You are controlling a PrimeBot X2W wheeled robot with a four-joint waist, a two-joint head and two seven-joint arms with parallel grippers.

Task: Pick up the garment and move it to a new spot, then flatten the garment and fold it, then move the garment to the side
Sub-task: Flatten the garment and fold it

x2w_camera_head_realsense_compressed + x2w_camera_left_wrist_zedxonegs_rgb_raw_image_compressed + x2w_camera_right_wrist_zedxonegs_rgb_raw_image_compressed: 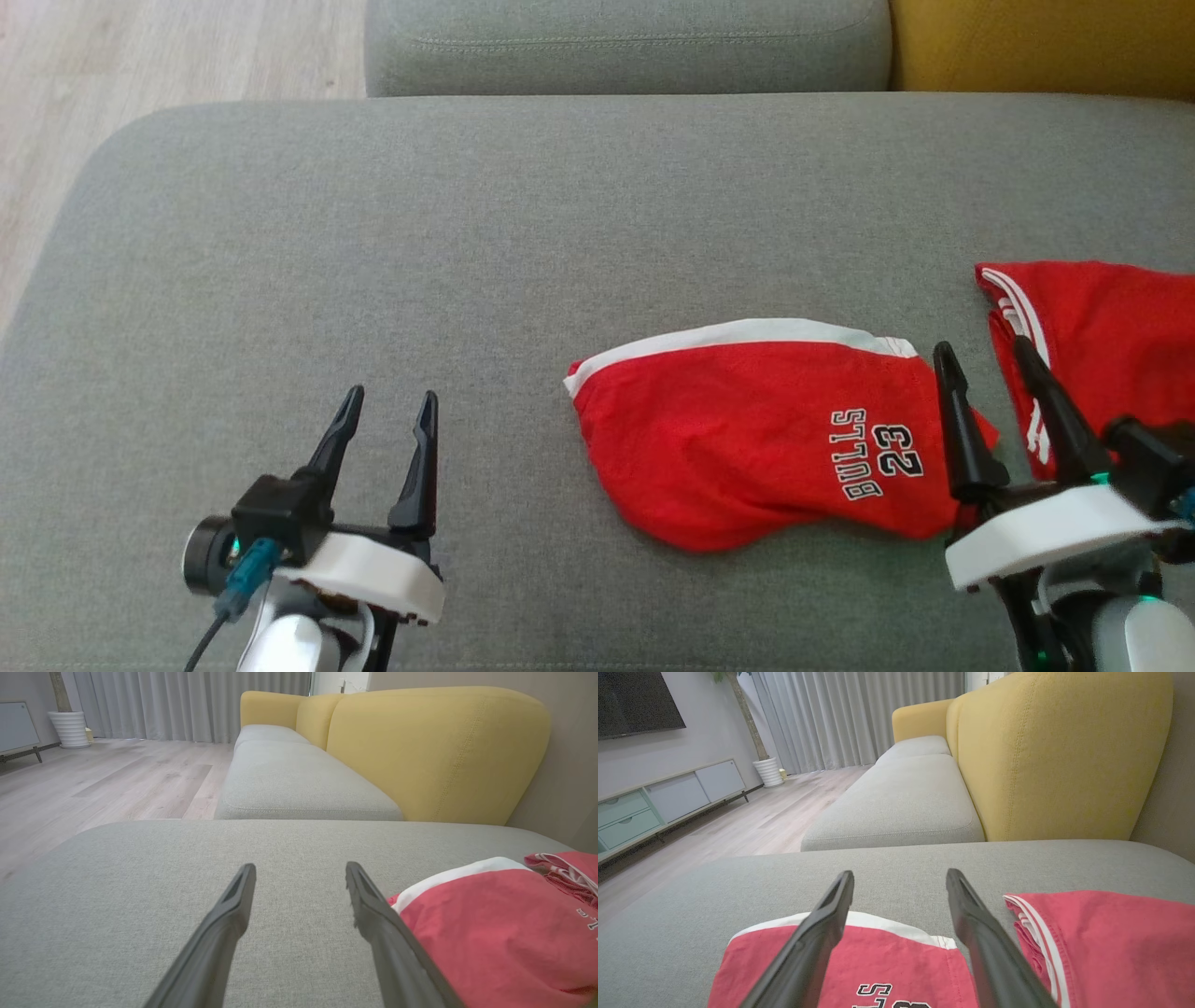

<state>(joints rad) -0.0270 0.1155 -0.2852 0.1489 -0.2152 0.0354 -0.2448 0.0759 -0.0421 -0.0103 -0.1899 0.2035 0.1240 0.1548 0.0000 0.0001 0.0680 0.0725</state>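
Note:
The garment (747,429) is red with a white band and "BULLS 23" lettering. It lies crumpled on the grey sofa cushion (373,233) at centre right, and a separate (1102,336), folded red garment lies at the right edge. My right gripper (985,359) is open just above the cloth between the two garments, its fingers holding nothing. In the right wrist view my right gripper (900,877) points past the garment (887,956) toward the cushion. My left gripper (390,403) is open over bare cushion, left of the garment. In the left wrist view the garment (495,924) lies right of my open left gripper (300,870).
A second grey seat cushion (625,42) sits beyond the near one, with a yellow backrest (1046,42) at the far right. Wooden floor (140,56) shows past the cushion's rounded left edge. A low cabinet (658,802) and a white planter (768,771) stand across the room.

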